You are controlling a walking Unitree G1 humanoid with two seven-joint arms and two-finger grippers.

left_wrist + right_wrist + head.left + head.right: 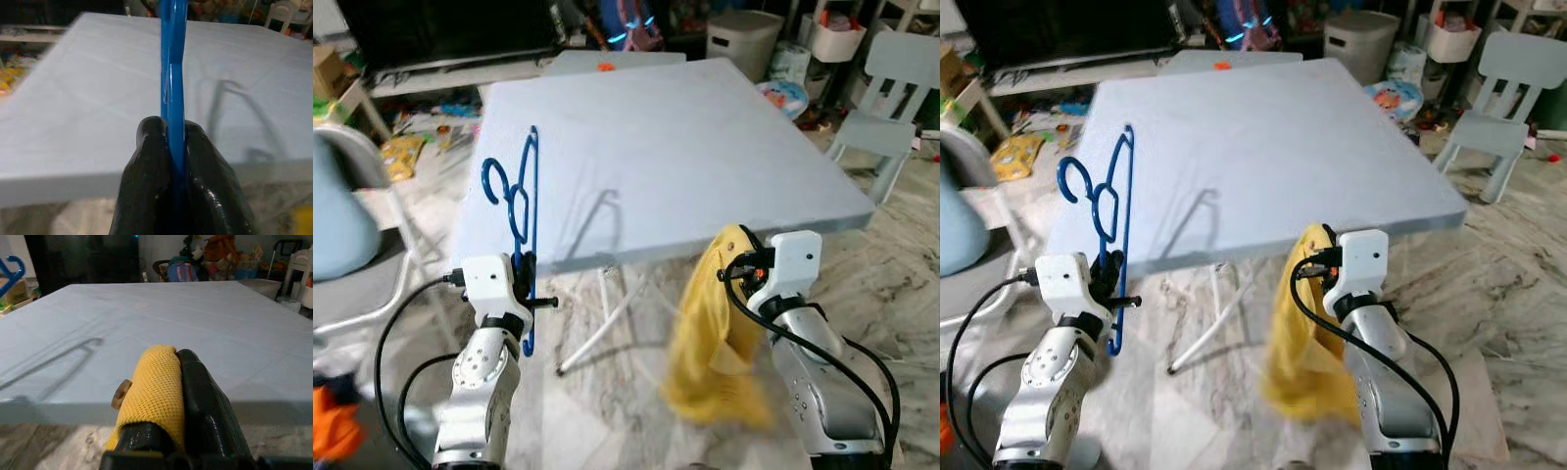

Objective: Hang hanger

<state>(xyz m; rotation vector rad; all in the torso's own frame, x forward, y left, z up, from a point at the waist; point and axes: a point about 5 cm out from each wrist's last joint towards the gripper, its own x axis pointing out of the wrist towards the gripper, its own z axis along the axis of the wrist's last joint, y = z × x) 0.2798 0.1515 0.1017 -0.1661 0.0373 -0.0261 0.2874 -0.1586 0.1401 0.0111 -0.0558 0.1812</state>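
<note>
A blue plastic hanger (517,211) stands upright at the near left corner of the pale blue table (675,137), its hook pointing left. My left gripper (523,266) is shut on the hanger's lower part; in the left wrist view the black fingers (146,161) pinch the blue bar (172,73). A yellow knitted garment (710,333) hangs below the table's near edge, held by my right gripper (741,245), which is shut on its top fold (156,382). A button (120,394) shows on the cloth.
A light blue child's chair (891,98) stands at the right. A white bin (742,39) and toys lie beyond the table. Another chair (342,215) is at the left. The table's white folding legs (607,318) stand on marble floor.
</note>
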